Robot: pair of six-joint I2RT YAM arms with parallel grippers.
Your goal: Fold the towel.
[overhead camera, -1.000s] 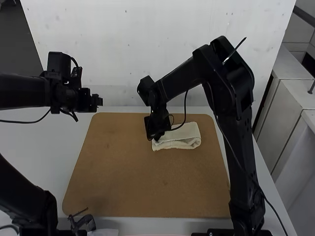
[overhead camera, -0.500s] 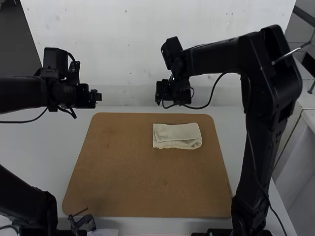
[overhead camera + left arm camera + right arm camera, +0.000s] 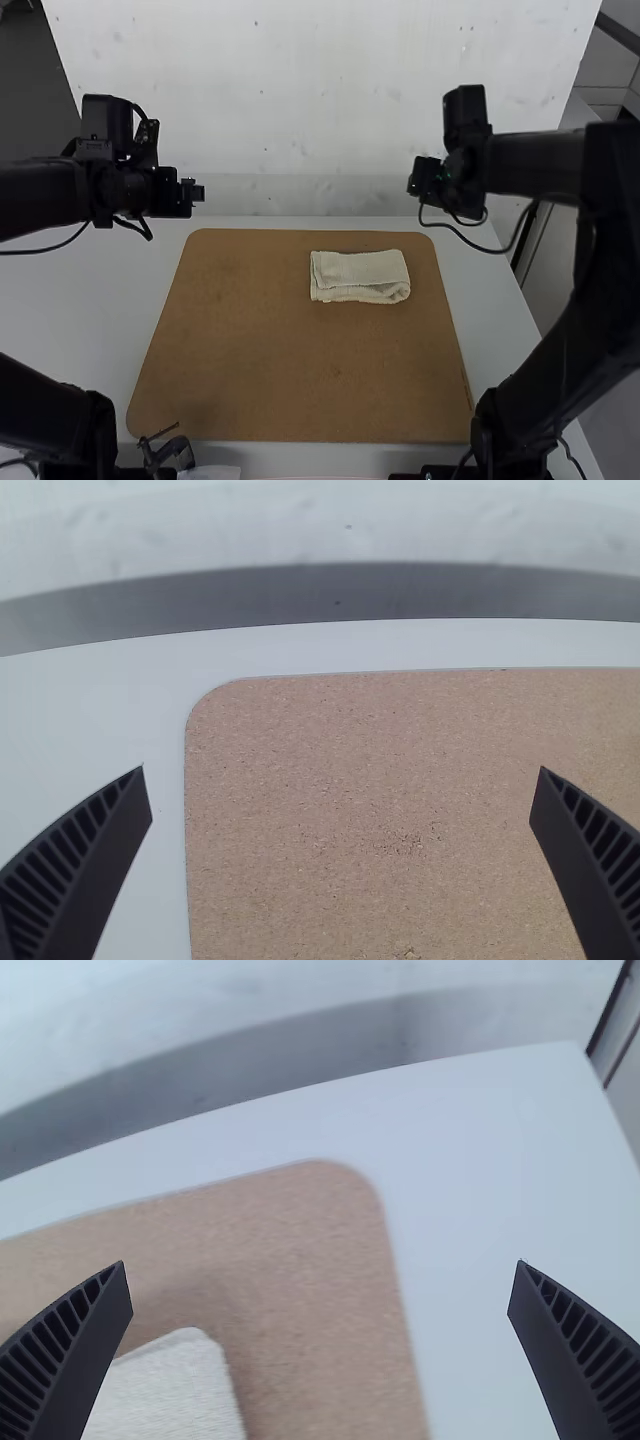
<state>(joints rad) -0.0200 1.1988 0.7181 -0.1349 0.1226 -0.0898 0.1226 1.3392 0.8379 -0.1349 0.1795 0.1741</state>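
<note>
Folded cream cloth towel (image 3: 360, 277) lies left of and below the right black ribbed two-finger tool (image 3: 320, 1264), the nearer one; long axis crosswise. Fingers apart, empty.

From high behind, one camera looks forward and down over the whole brown, round-cornered board (image 3: 300, 360); each wrist camera, closer, faces forward too, sharing its own side's far corner.

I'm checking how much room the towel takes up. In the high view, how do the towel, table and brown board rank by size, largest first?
1. Table, by its whole outline, extending past the board's edges
2. Brown board
3. Towel, folded, covering a small part of the board
</note>
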